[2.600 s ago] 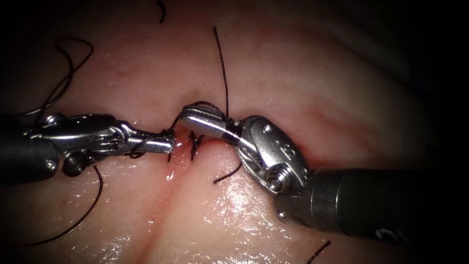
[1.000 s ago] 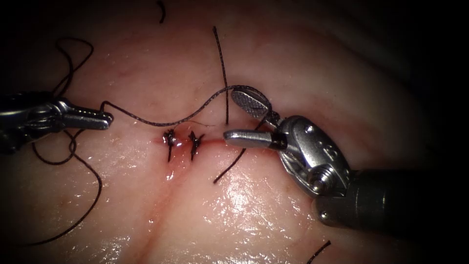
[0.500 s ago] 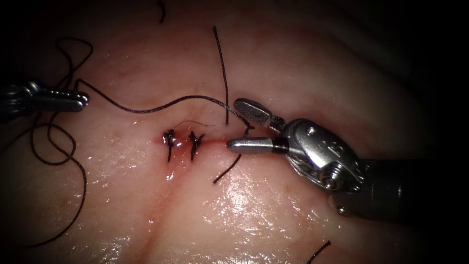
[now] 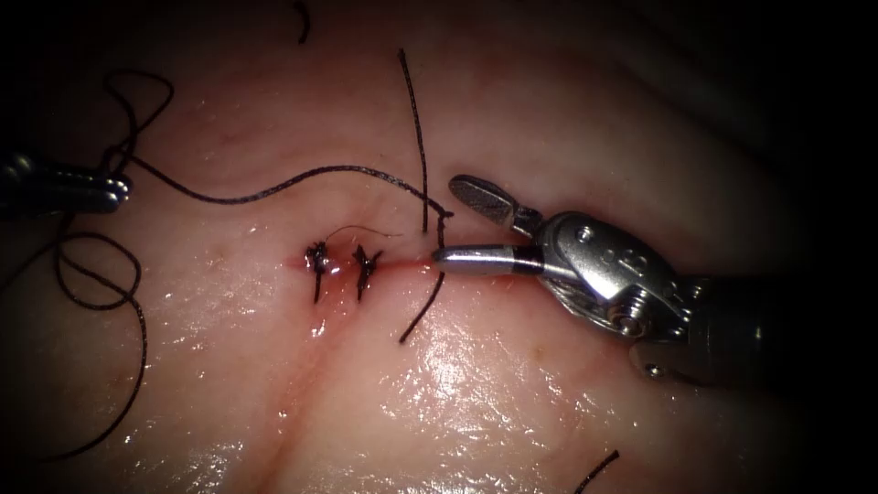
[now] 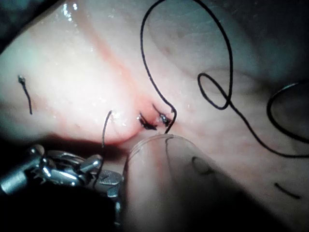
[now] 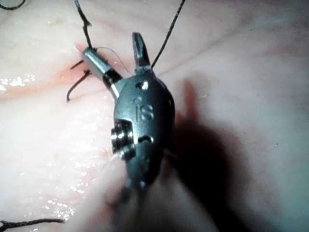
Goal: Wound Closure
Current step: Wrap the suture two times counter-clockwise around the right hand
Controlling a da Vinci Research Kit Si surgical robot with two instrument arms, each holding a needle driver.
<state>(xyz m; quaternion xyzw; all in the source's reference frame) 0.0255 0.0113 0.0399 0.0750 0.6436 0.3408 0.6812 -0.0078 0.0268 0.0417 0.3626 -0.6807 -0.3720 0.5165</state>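
the left tool [image 4: 110,190] sits at the far left of the cut [image 4: 402,265], its jaws together and clamped on the thread [image 4: 274,190]. over the last few seconds it has drawn away to the left, and the thread now runs in a long shallow arc from its tip across to a point just in front of the right tool [image 4: 462,222]. the right tool's jaws stand apart and hold nothing; the thread's long axis passes right past their tips, crossing the gap between them, so this arm is close to it too. two tied stitches [image 4: 340,263] lie on the cut, a little to the left of those open jaws. a loose thread end [image 4: 416,128] rises just beyond the upper jaw. a curved needle can be made out at the right edge of the left wrist view.
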